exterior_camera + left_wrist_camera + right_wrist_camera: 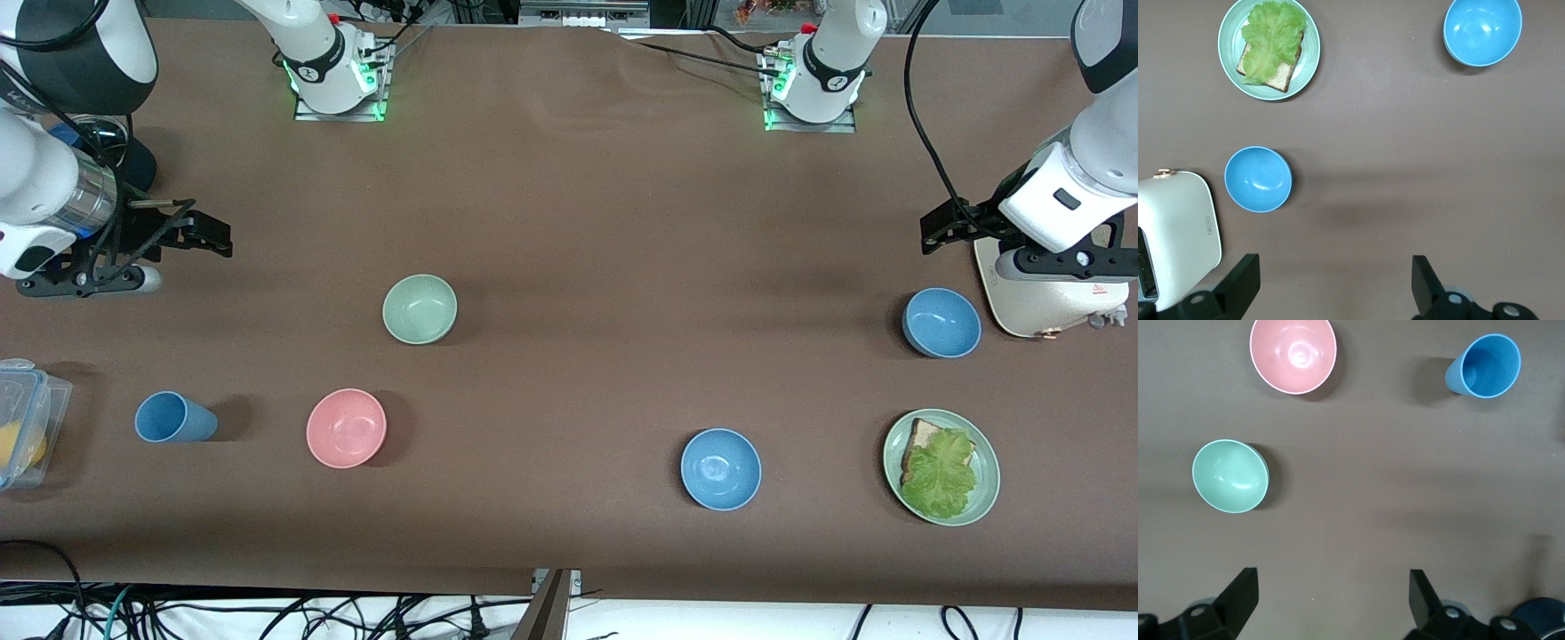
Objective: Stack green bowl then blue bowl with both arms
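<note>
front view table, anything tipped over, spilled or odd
Nothing stands out. The green bowl, pink bowl, both blue bowls and the blue cup sit upright and apart; bread and lettuce stay on the green plate. Left hand and right hand hang open over bare cloth.

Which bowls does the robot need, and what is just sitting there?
Needed: green bowl; a blue bowl, either one or the other; left claw and right claw, both open.

Just sitting: pink bowl, blue cup, sandwich plate, toaster, plastic box.
</note>
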`<state>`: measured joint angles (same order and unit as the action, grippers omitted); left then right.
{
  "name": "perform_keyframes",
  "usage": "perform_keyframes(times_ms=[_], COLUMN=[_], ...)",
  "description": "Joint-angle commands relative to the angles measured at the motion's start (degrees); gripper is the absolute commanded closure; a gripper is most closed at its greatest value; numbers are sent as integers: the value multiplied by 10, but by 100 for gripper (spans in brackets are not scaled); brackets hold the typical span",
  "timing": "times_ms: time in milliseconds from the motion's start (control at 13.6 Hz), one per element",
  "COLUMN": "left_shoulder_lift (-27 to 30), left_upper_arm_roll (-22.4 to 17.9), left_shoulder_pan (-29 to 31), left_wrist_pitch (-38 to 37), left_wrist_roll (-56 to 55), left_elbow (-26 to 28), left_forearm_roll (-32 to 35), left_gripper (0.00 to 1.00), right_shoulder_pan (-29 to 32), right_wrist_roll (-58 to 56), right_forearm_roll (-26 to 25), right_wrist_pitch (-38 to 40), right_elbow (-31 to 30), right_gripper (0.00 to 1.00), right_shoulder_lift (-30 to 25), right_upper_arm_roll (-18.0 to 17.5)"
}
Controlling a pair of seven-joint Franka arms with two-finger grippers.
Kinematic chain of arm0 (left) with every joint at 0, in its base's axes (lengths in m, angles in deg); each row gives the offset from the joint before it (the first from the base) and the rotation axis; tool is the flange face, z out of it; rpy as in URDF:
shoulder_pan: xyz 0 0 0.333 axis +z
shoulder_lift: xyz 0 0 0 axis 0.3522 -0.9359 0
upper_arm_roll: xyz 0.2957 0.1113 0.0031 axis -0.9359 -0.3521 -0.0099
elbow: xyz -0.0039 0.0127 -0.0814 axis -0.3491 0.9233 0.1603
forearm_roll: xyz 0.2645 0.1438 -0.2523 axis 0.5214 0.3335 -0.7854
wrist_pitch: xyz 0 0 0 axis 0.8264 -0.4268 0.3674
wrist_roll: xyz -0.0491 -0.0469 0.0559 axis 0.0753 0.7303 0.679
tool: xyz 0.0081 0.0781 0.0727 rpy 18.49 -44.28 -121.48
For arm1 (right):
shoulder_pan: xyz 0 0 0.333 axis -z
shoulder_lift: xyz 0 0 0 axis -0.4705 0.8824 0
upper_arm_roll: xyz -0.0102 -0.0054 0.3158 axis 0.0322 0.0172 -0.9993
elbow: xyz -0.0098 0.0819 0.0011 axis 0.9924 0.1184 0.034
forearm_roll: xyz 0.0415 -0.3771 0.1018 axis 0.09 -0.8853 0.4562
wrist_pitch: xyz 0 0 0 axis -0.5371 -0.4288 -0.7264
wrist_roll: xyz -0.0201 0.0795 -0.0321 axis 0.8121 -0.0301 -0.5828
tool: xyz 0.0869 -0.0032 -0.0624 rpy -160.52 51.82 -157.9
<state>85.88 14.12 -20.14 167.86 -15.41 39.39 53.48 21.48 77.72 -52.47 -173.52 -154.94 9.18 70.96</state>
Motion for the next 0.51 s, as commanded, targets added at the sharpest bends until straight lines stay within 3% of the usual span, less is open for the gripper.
perform_keyframes(times_ms=[0, 440], left_shoulder_lift=[1, 1], left_upper_arm_roll=[-1, -1], left_shoulder_pan=[0, 1], left_wrist_pitch=[-10, -10], left_wrist_roll=[-3, -3], left_elbow=[-9, -9], left_forearm_roll=[-7, -7], left_gripper=[0, 0], right_shoulder_pan=[6, 7], right_wrist_roll=[8, 9], right_forearm_roll=[-2, -8], right_wrist_pitch=[8, -38], right_elbow=[8, 15], right_gripper=[0, 0], right_shoulder_lift=[-5, -6], right_upper_arm_roll=[-7, -2])
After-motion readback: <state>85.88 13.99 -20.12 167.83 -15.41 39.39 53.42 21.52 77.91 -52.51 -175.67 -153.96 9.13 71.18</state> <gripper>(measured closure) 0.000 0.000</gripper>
